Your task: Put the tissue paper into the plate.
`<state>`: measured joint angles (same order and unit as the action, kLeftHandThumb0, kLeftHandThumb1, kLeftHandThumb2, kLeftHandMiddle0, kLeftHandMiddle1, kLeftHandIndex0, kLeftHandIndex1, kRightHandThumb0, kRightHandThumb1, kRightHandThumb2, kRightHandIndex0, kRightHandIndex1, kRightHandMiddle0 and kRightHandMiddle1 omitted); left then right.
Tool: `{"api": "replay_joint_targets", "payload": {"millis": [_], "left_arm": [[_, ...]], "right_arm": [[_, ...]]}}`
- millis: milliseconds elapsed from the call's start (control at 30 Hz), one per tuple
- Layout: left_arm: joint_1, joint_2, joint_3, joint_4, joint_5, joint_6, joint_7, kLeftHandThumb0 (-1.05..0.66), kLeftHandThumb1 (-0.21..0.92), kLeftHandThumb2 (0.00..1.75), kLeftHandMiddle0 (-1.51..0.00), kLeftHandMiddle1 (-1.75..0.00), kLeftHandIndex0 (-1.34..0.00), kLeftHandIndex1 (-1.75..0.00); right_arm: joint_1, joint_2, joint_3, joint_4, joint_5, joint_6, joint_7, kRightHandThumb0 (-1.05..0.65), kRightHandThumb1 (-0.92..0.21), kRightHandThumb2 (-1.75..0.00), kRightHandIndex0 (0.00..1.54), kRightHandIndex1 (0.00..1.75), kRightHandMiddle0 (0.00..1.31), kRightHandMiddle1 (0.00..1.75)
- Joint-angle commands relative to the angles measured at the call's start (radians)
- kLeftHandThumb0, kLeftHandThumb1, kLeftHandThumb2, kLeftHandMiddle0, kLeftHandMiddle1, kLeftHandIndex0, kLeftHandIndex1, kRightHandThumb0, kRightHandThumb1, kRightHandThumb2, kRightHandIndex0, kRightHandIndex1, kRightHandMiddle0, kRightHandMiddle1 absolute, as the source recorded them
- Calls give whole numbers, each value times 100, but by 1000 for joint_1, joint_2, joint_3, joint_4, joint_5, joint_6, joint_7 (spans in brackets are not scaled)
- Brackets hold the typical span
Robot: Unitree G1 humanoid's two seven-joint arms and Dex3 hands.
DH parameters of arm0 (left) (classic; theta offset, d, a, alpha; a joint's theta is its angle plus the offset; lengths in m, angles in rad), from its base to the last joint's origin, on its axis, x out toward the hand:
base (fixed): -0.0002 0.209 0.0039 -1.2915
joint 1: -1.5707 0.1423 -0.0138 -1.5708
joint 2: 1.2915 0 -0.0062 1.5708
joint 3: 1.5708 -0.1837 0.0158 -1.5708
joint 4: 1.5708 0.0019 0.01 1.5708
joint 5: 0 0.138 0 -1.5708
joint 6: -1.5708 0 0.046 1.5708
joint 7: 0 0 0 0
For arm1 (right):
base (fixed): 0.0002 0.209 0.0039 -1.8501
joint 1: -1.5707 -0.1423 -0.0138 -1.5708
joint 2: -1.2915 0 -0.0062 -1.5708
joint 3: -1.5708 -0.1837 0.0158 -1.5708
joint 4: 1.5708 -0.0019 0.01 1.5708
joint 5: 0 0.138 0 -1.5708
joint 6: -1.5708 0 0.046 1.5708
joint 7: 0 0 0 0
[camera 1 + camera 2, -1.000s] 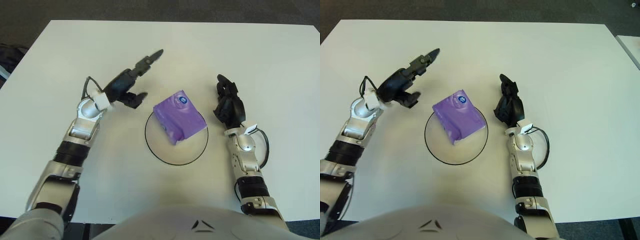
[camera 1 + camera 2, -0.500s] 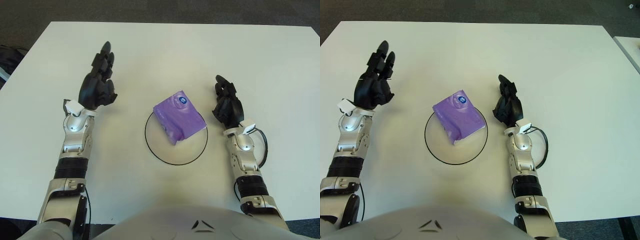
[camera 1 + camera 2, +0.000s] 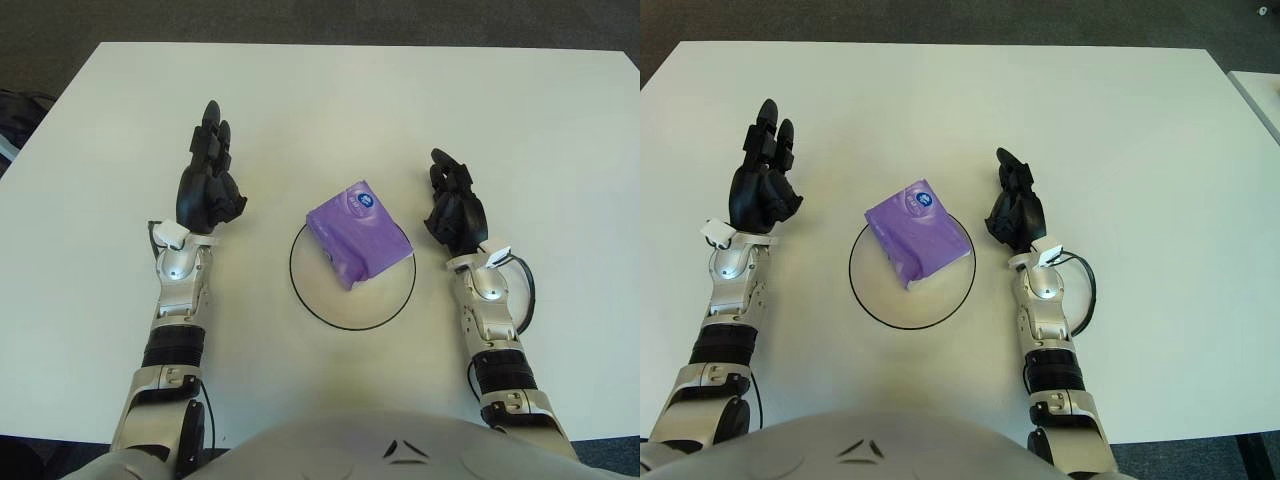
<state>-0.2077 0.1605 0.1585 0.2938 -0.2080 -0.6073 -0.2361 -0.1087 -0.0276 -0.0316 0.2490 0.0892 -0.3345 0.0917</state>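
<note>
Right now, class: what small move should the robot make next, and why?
Probably none beyond lowering both hands to rest. The tissue pack already lies in the plate, its top corner overhanging the rim. The left hand and right hand stand apart from it, holding nothing.

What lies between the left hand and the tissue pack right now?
Only bare table between the left hand and the tissue pack, which sits on the plate; both eye views show it.

White table (image 3: 330, 90), dark floor (image 3: 300, 20)
</note>
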Motion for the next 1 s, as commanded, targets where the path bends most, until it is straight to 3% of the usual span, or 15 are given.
{"api": "replay_joint_targets", "payload": {"millis": [0,400,567,967], "left_arm": [[21,-17,28,30,-23,-11,14,-105,92,106,0,0,-2,-2],[58,-48,45,60,75,-36,102,-105,92,114,-1,-1,0,-18],[41,-40,54,196,68,-90,81,-105,92,115,-1,-1,0,-20],[37,-39,37,262,172,-115,174,-105,92,122,0,0,0,-20]], "right_arm": [[118,9,11,125,-17,124,-7,-81,-92,-104,25,6,0,47],[124,13,16,114,-16,129,-8,-81,-92,-103,26,6,0,47],[126,14,18,110,-15,128,-10,-81,-92,-103,26,7,0,47],[136,16,21,98,-14,122,-13,-80,-92,-103,26,7,0,47]]}}
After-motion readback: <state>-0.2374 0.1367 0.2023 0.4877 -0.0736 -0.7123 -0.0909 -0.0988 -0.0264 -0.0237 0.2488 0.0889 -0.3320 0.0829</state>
